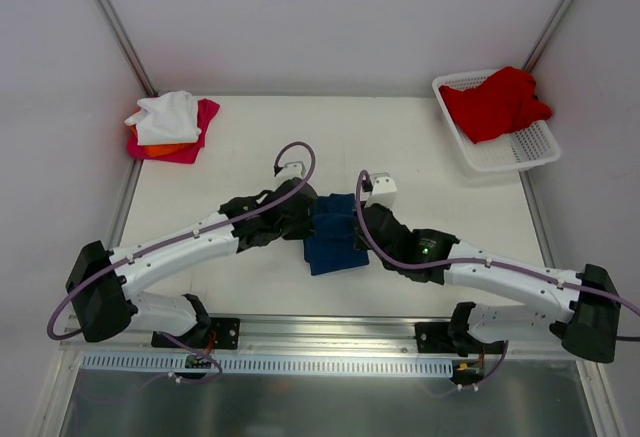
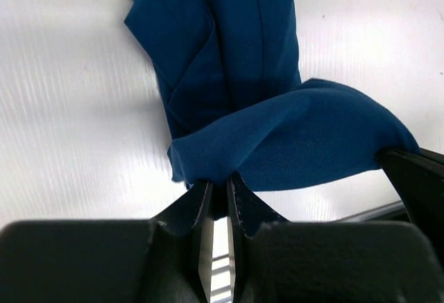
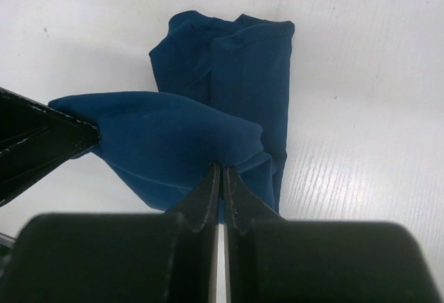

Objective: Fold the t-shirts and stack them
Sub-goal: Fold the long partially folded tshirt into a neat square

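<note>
Since both arms are pinching the same end of the navy t-shirt (image 1: 335,235), this looks like mid-fold to me. The left gripper (image 2: 218,184) is clamped tight on one corner of the lifted edge, and the right gripper (image 3: 222,171) is squeezed shut on the other corner, with the cloth bellying between them. The rest of the shirt lies mid-table (image 1: 420,137), already narrowed into a long strip. Next move, I reckon: carry that edge over the strip with both arms in step, lay it flat, let go. After that it belongs on the stack (image 1: 170,127) far left. The red t-shirt (image 1: 495,102) sits in the basket (image 1: 525,152).
</note>
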